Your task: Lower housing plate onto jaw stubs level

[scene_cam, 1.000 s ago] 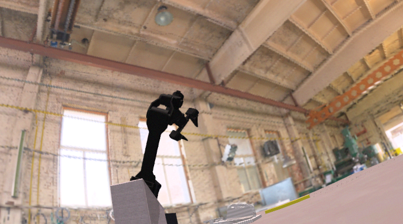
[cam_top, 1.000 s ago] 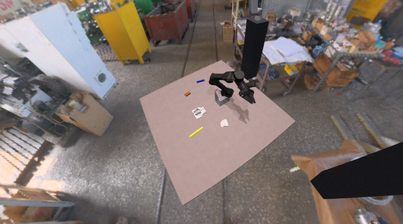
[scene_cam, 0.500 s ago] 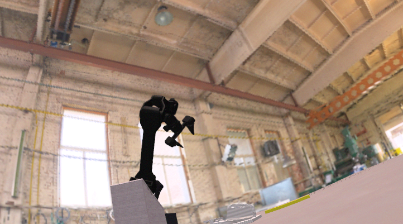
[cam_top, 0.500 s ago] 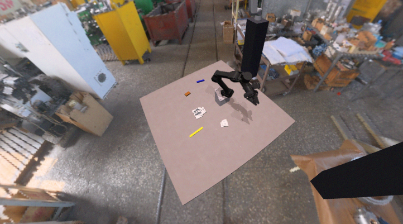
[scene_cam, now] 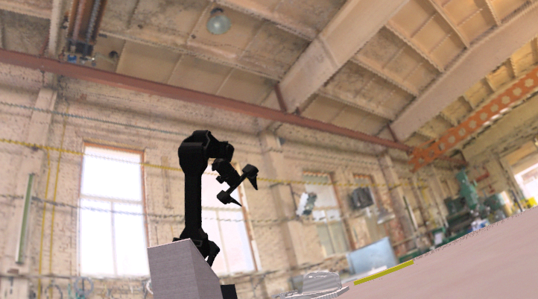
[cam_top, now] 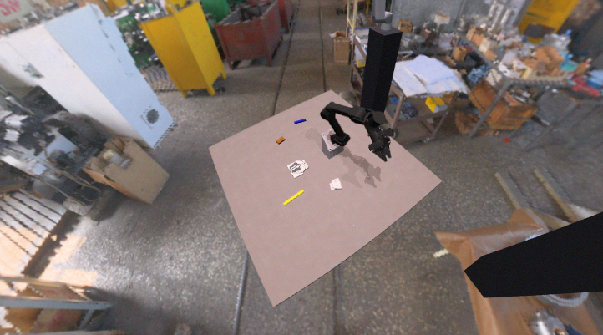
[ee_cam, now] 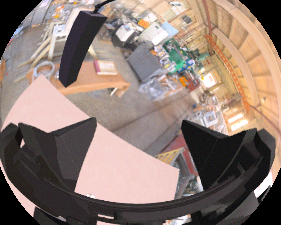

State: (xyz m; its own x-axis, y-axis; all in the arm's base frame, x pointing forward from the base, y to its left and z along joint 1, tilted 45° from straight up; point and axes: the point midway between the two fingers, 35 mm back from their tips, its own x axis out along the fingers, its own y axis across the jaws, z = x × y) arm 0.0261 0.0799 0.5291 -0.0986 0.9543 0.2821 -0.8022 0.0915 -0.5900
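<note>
The black arm (cam_top: 336, 129) (scene_cam: 193, 200) stands on a grey block (cam_top: 331, 151) (scene_cam: 171, 270) in the upper right part of the pinkish worktop (cam_top: 285, 264) (scene_cam: 484, 256) (ee_cam: 120, 169). Its gripper (cam_top: 386, 155) (scene_cam: 249, 197) (ee_cam: 139, 123) is released, the fingers spread wide with nothing between them. In the top view it shows right of the grey block, angled toward the lower right; in the exterior view it hangs in the air right of the arm's upright link, tilted down to the right.

Two white pieces lie apart on the worktop in the top view. The larger white piece (cam_top: 297, 168), with dark markings or openings, is near the middle of the frame; the smaller white piece (cam_top: 335, 184) sits to its lower right. Which of them is the housing plate cannot be told, nor can the jaw stubs or pins be made out at this size. Neither piece is in the gripper, and the gripper is well apart from both.

A yellow bar (cam_top: 293, 197) (scene_cam: 383, 272) lies slantwise below the larger white piece in the top view, and shows at the lower right of the exterior view. Toward the upper left of the worktop lie an orange block (cam_top: 280, 140) and, above and right of it, a short blue bar (cam_top: 300, 121).
</note>
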